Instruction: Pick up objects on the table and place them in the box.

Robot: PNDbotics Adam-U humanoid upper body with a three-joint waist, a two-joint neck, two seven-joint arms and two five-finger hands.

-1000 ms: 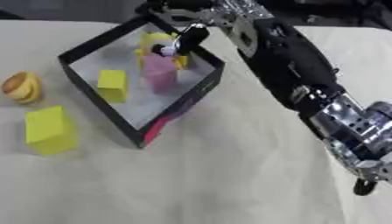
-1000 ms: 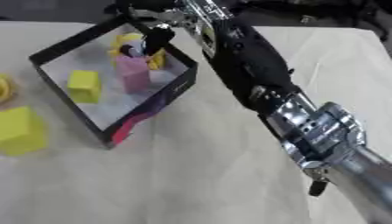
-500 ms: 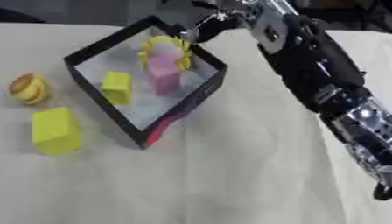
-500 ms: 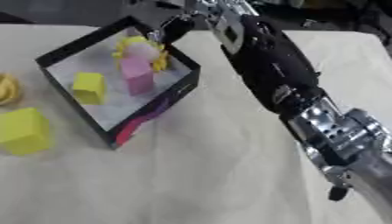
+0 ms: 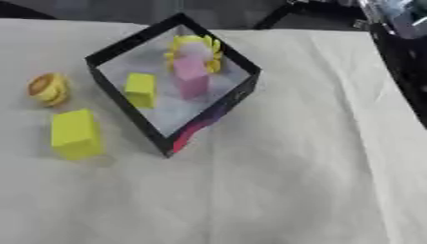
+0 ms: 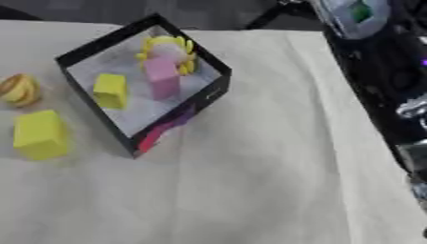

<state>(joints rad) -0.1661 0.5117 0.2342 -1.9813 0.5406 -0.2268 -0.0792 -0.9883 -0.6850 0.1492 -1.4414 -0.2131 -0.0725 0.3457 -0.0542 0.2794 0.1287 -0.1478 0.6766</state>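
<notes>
The black box [image 5: 123, 99] stands on the cloth at centre left, turned cornerwise. Inside it are a pink block [image 5: 191, 80], a small yellow block [image 5: 140, 89] and a yellow petal-shaped thing [image 5: 198, 46] at the far corner. Outside the box, to its left, lie a bigger yellow block [image 5: 76, 133] and a round orange-and-yellow object [image 5: 46, 88]. Only my right arm [image 6: 380, 71] shows, black with a grey segment, running down the right edge. Neither hand is visible.
A cream cloth [image 5: 283, 171] covers the table, with open room in front of and to the right of the box. The table's far edge [image 5: 275, 29] runs just behind the box, dark beyond it.
My right hand, which hovered over the box's far corner, has pulled away up and to the right, out of view. The yellow petal-shaped thing stays in the box. The camera has shifted.
</notes>
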